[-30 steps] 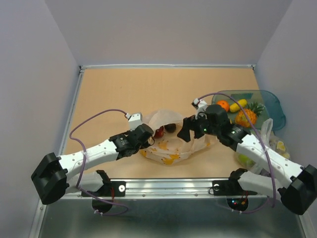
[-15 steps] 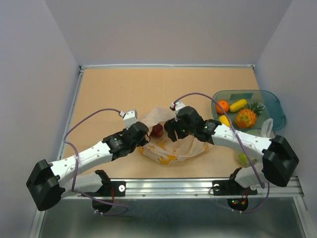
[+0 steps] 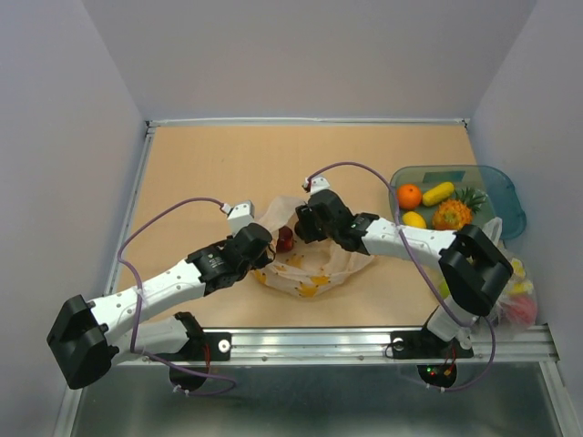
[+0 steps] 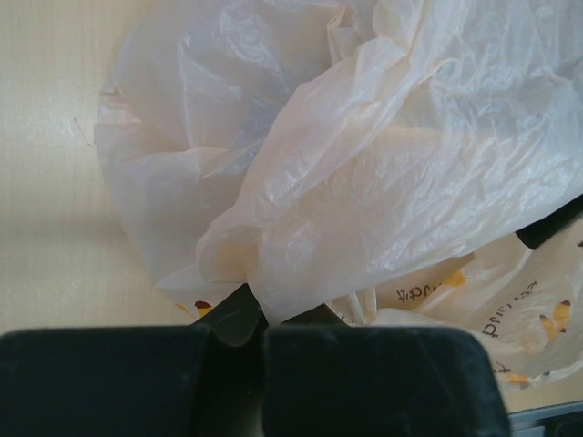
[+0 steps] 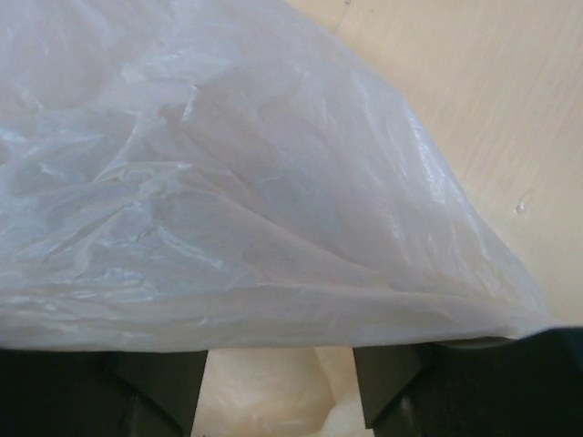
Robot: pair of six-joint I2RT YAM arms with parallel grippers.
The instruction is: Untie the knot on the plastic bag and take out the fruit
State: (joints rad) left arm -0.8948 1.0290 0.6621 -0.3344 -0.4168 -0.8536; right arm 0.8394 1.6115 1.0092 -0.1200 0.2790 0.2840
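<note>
Looking from above, the plastic bag point(image 3: 314, 273) lies mid-tabletop point(image 3: 209, 164), a dark red apple point(image 3: 285, 239) in its mouth, left pincer point(image 3: 266, 248) at its left rim and right pincer point(image 3: 299, 223) at the middle of its far rim. Left wrist: jaws pressed together, pinching bag film; small dark print there, unreadable. Right wrist: fingers spread, film draped across them.

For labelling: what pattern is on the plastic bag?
Orange-yellow marks on pale plastic bag; left wrist view.
</note>
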